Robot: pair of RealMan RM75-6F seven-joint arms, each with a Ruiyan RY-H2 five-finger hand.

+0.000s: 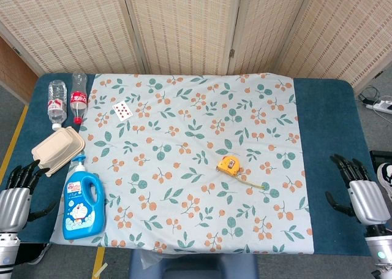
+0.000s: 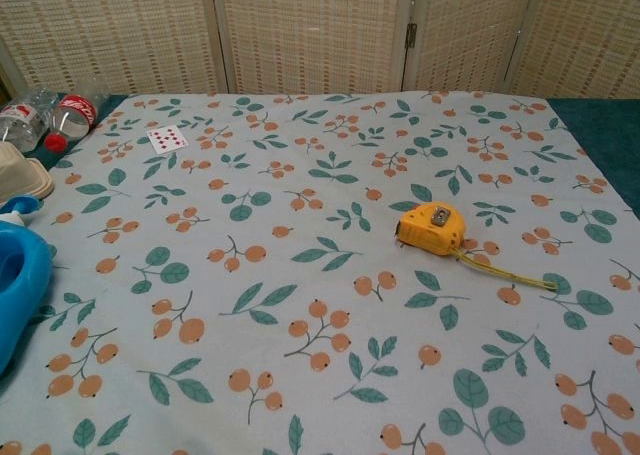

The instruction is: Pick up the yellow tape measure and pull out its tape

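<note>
The yellow tape measure (image 1: 228,165) (image 2: 431,227) lies on the floral cloth, right of the table's middle, with a thin yellow cord (image 1: 251,181) (image 2: 505,271) trailing to its right. My left hand (image 1: 18,190) hovers at the table's near left edge, fingers spread, holding nothing. At the near right edge my right hand (image 1: 358,187) also stands open and empty, well to the right of the tape measure. Neither hand shows in the chest view.
A blue detergent bottle (image 1: 82,202) (image 2: 15,280) lies near the left front. Behind it lie a beige food box (image 1: 57,149), two plastic bottles (image 1: 66,98) (image 2: 45,115) and a playing card (image 1: 122,109) (image 2: 166,138). Folding screens stand behind the table.
</note>
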